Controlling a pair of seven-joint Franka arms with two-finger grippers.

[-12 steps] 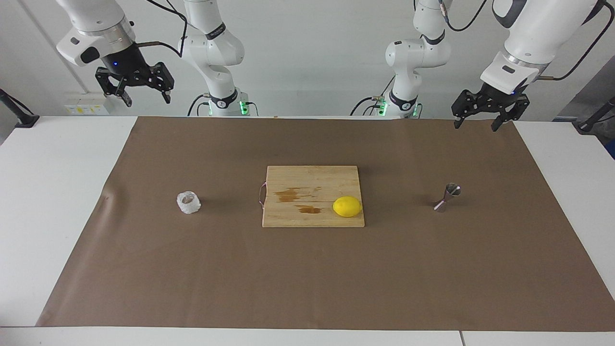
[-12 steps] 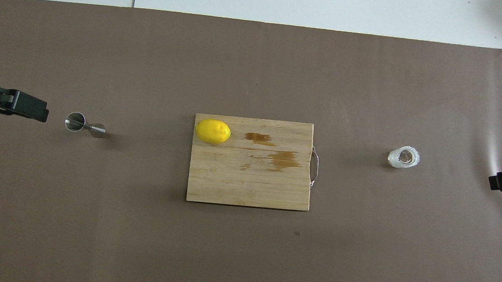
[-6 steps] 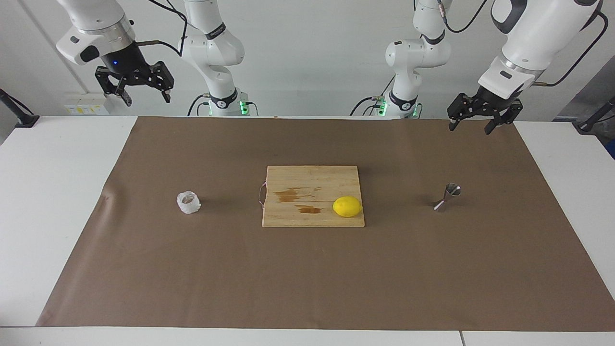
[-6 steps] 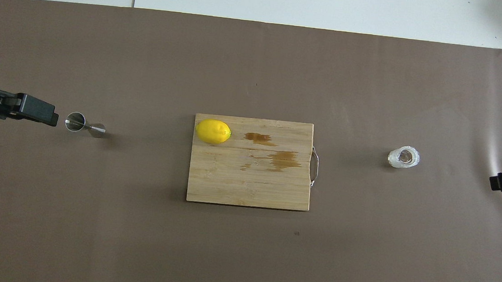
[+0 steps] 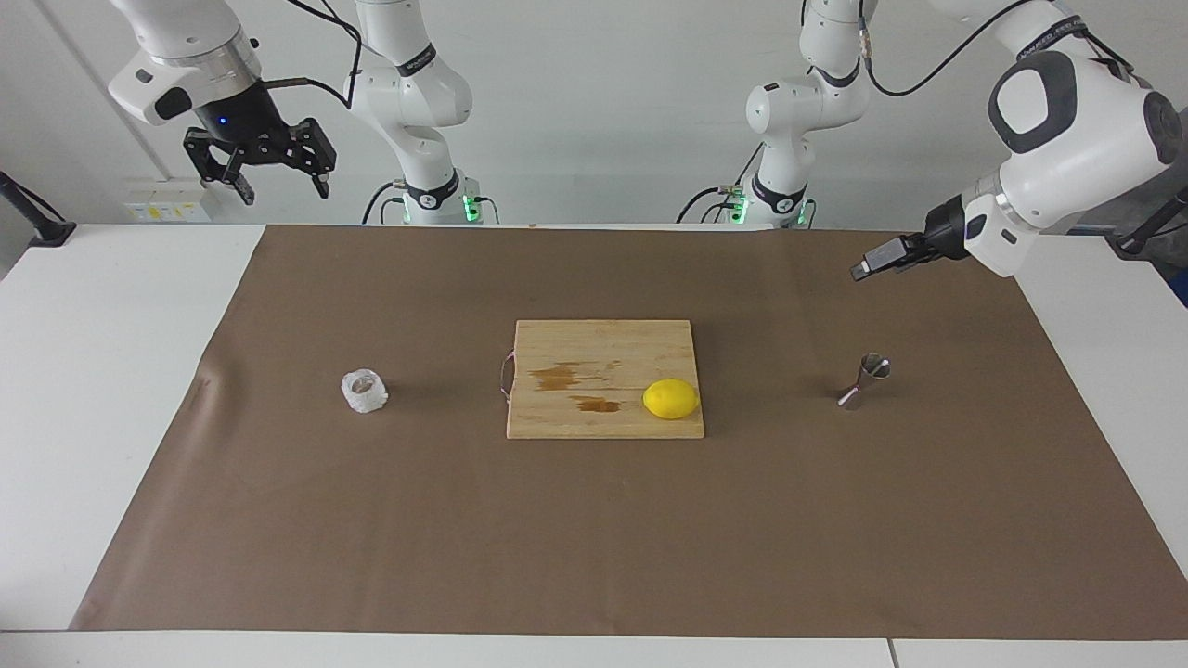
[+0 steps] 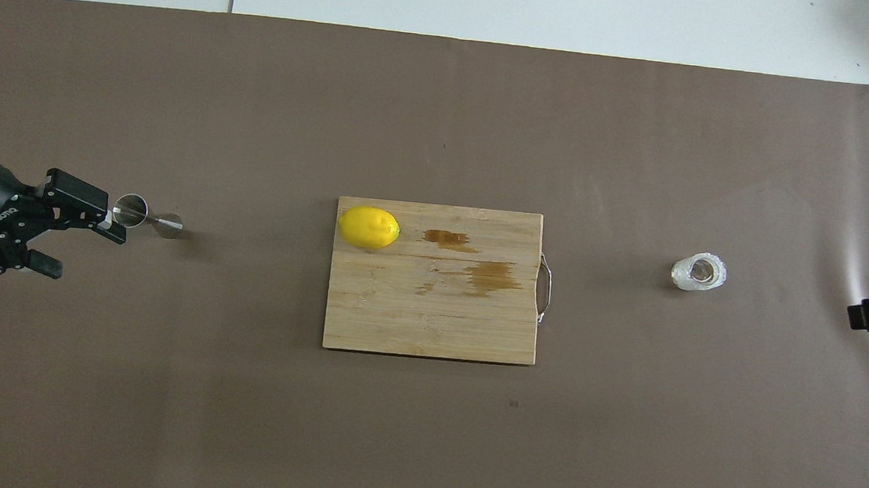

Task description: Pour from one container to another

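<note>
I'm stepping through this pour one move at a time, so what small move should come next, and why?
Probably lower the left gripper toward the jigger and line its open fingers up with the waist. It hangs in the air above the mat beside the jigger and touches nothing. The jigger and the cup both stand untouched, and the right gripper waits up high at its own end.

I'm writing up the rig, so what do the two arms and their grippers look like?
Both arms are glossy white with rounded joints, dark bands and black cables. Green lights glow at their bases. The right gripper and the left gripper are black two-finger claws; a blue light shows above the right one.
</note>
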